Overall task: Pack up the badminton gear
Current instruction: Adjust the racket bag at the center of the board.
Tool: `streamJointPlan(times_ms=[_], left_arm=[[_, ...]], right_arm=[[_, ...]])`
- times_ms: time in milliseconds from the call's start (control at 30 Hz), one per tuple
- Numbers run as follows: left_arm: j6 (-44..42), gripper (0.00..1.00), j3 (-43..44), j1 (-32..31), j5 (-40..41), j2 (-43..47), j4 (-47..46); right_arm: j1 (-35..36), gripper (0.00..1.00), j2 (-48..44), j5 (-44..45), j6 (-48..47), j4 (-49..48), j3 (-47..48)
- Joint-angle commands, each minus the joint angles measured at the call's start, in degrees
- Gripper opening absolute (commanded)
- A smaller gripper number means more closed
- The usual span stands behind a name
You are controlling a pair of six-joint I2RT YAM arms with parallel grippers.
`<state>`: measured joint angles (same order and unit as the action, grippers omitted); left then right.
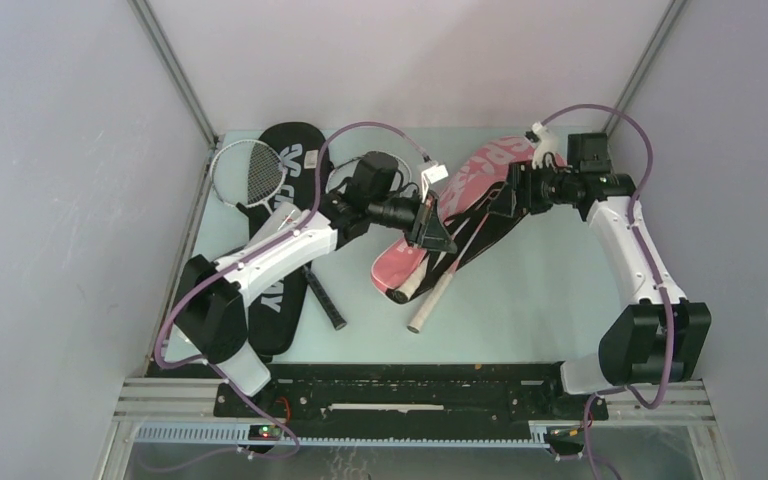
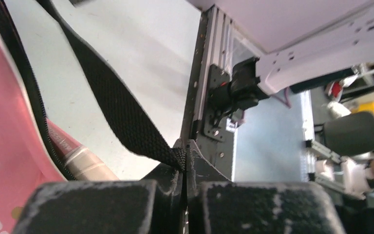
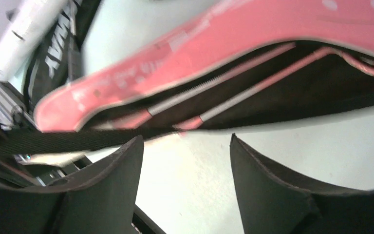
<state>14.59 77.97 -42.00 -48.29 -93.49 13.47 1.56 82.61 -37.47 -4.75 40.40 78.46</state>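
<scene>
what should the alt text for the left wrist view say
The left gripper is shut on the black strap, which runs up and left across the pale table. The pink racket cover fills the left edge, with a pale racket handle showing beside its zip edge.

Left arm (image 1: 280, 245) hides the black cover's (image 1: 282, 135) middle; the pink cover (image 3: 253, 34) looks blurred

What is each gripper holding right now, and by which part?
The left gripper is shut on the black woven strap of the pink fabric racket cover, pinched at its fingertips. The right gripper is open, holding nothing.
</scene>
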Motion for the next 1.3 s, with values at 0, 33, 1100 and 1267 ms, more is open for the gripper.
streamJointPlan(times_ms=[0,33,1100,1267], left_arm=[[12.90,0.00,3.09,1.69,-3.80,3.11,-10.40],[13.54,0.00,3.26,1.81,-3.56,3.03,-10.43],[11.86,0.00,-0.59,2.18,-1.54,1.39,-10.20],[12.14,0.00,-0.87,2.21,-1.63,1.62,-10.53]], right_arm=[[-4.36,0.77,-4.24,-2.18,-3.60,-0.50,-5.58],[-5.65,0.78,-4.82,-3.05,-3.57,-1.14,-7.39],[-10.43,0.66,29.90,10.55,32.34,-30.32,-10.40],[-8.95,0.62,33.42,12.72,32.92,-25.93,-4.85]])
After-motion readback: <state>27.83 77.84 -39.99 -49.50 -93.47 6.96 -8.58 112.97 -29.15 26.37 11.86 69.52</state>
